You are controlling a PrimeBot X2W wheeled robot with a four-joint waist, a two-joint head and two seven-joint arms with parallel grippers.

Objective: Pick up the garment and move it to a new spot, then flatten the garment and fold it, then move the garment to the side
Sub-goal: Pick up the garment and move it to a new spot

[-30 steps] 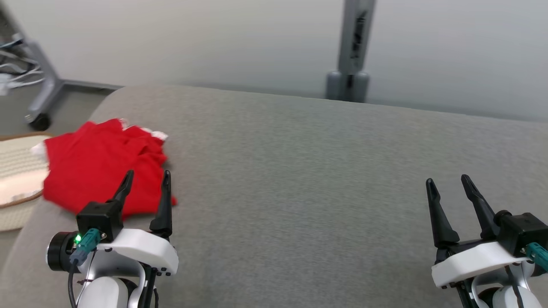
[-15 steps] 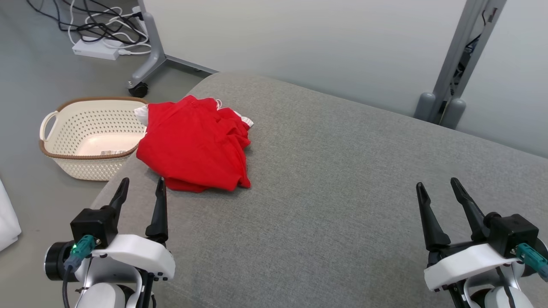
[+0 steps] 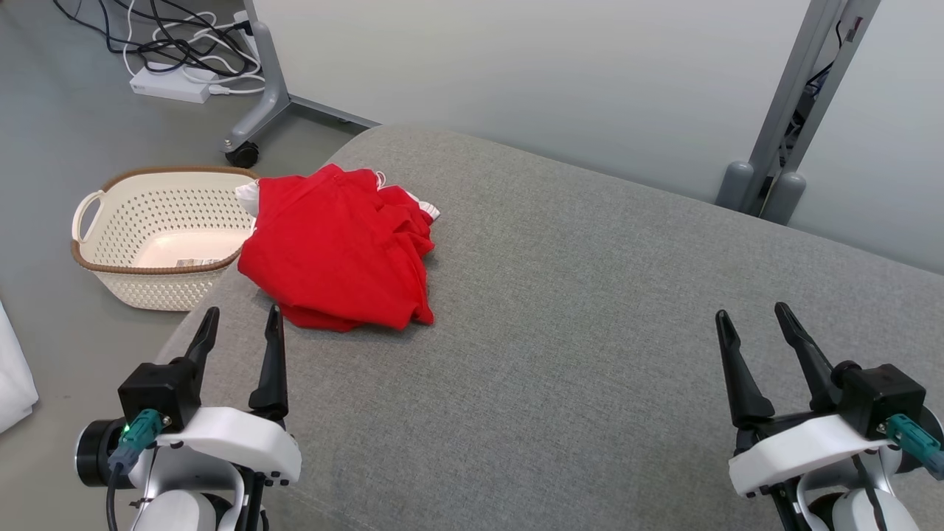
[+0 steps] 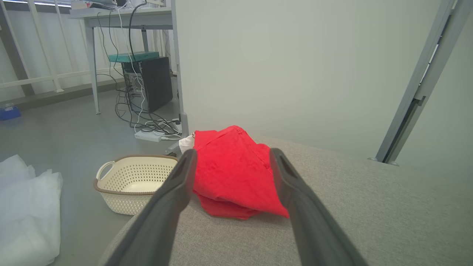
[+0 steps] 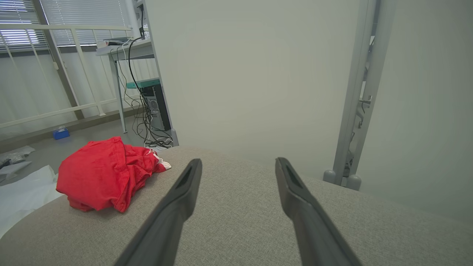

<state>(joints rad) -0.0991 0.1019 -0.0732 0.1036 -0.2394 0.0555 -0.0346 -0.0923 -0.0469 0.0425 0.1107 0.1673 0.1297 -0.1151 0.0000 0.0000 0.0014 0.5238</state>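
A crumpled red garment with a bit of white trim lies in a heap near the far left corner of the grey padded surface. My left gripper stands open just short of the heap's near edge, fingers pointing at it, nothing between them. In the left wrist view the garment sits straight ahead between the two fingers of the left gripper. My right gripper is open over the surface's near right part, far from the cloth. The right wrist view has the garment at the left, apart from the right gripper.
A cream perforated basket stands on the floor just left of the surface, beside the garment. A wheeled stand leg, cables and a power strip lie behind it. A grey post rises at the far right. White sheeting covers the floor at left.
The head camera swung left and downward over the last second, bringing basket and floor into view. Garment holds its place; both grippers moved without rising or sinking; both stay open.
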